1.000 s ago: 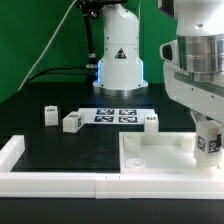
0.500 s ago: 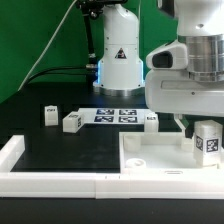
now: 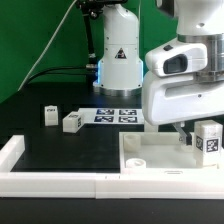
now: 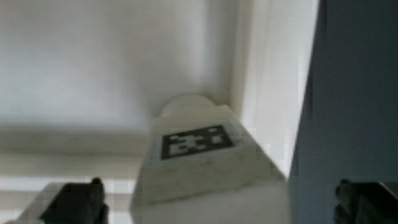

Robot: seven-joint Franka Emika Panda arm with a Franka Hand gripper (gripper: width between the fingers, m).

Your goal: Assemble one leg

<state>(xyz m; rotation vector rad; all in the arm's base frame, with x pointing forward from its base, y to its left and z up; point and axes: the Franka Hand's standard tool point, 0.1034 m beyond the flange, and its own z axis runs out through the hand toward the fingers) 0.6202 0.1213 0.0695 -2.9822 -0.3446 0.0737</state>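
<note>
Found the arm (image 3: 182, 95) reaching from its base (image 3: 118, 55) at the rear to the exterior view's right foreground, bulky wrist section low and pointing down. Noted the gripper (image 3: 190, 137) beneath it, close to the surface. Recorded dark fingertips (image 4: 75, 203) well apart in the wrist view, jaws standing wide.

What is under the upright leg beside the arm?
The white slab; the leg appears to stand on it. Whether a corner hole lies beneath is hidden by the leg itself.

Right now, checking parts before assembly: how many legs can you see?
4 legs: two on the table at the exterior view's left; one stands on the slab by the pincer. Another is partly hidden behind the arm.
</note>
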